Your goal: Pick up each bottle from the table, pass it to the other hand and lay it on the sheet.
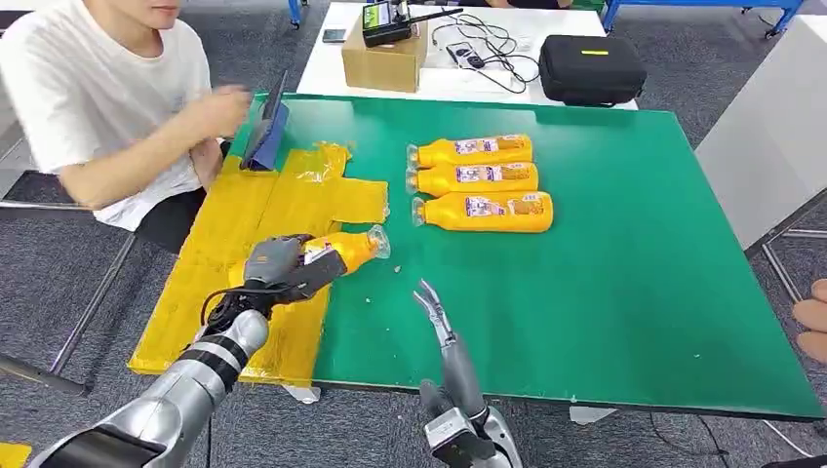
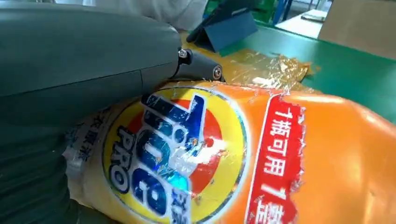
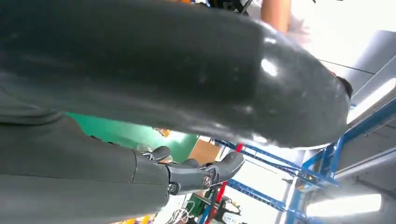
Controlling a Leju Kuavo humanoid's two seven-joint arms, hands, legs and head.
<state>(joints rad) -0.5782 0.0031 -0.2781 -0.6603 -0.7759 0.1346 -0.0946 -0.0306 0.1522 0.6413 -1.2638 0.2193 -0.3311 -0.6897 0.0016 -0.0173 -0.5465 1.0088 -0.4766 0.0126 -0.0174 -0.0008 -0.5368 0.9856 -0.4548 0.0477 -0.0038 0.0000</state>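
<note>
Gripping a bottle (image 1: 346, 251) over the sheet (image 1: 244, 234), left hand (image 1: 283, 268); right hand (image 1: 434, 312) empty, fingers apart.

The left hand (image 1: 283, 265) hides the held bottle's (image 1: 349, 251) base; a person's (image 1: 107, 88) moving hand is blurred. The right hand (image 3: 196, 172) has fingertips crowded by its cover; the bottle label is cropped close up.
</note>
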